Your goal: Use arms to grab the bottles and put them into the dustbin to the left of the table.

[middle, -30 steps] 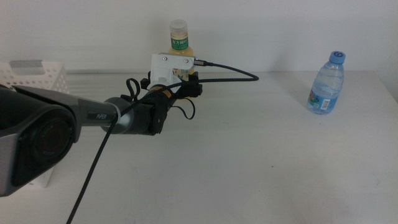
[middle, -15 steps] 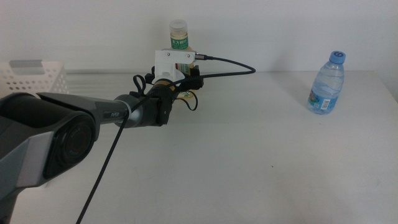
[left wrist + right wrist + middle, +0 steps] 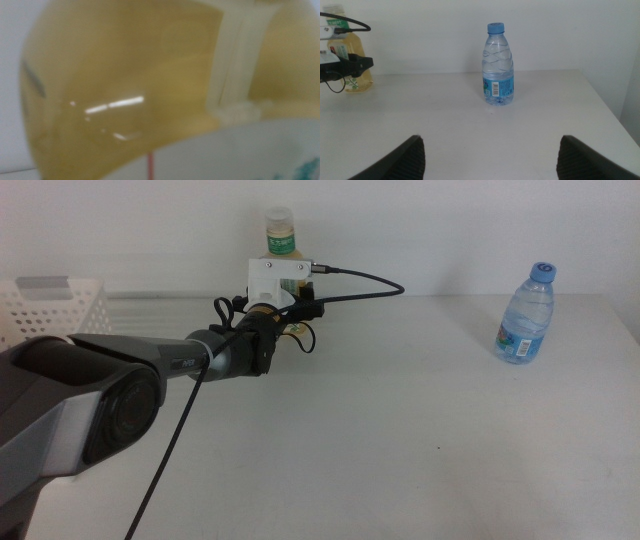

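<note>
While the left gripper (image 3: 288, 298) sits at the yellow-drink bottle (image 3: 281, 242) at the far edge of the table (image 3: 400, 430), the left wrist view is mostly filled with blurred yellow liquid, so the bottle is right up against that camera, though whether the jaws are clamped on it cannot be told from any view. To do this step well, the grip should probably settle on the body below the green label, and the lift should stay upright before swinging across to the basket (image 3: 50, 305) at the table's left side. Only a corner of the basket shows, and its contents are hidden. The water bottle (image 3: 526, 313) stands upright, capped, well apart to the right. The right gripper (image 3: 490, 160) waits high, jaws spread wide, facing it.
</note>
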